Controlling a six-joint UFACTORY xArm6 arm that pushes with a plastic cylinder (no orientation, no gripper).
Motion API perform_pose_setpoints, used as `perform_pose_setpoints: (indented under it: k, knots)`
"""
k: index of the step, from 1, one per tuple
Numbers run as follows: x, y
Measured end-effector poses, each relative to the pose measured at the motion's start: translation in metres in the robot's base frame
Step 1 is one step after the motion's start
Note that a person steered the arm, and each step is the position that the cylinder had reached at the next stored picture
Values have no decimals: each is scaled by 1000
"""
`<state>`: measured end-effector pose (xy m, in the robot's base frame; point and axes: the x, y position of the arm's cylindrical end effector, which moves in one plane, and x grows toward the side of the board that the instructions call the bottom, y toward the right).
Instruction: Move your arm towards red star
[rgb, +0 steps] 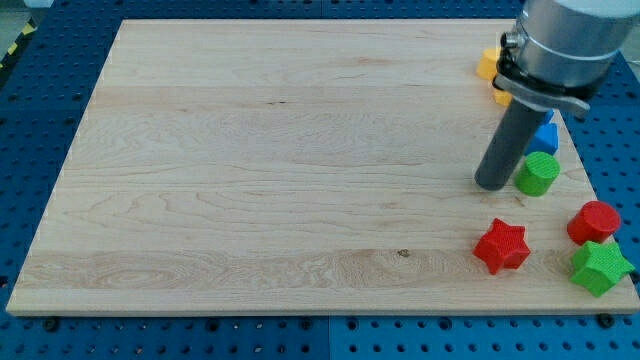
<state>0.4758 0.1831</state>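
Observation:
The red star (501, 246) lies on the wooden board (280, 170) near the view's bottom right. My tip (491, 185) rests on the board above the star, a short gap away, slightly to its left. The rod rises up to the arm's grey body at the view's top right. A green cylinder (537, 173) sits just right of my tip, close to touching it.
A red cylinder (594, 222) and a green star (600, 267) sit right of the red star by the board's right edge. A blue block (545, 136) sits behind the rod. Orange or yellow blocks (489, 65) are partly hidden by the arm at top right.

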Motion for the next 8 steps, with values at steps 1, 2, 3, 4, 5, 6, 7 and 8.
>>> perform_pose_setpoints:
  k: [1, 2, 3, 4, 5, 6, 7, 8]
  knots:
    - [-8, 6]
    - [1, 27]
    - [6, 47]
    - [6, 56]
    - [5, 17]
    - [7, -69]
    - [44, -146]
    - [115, -133]
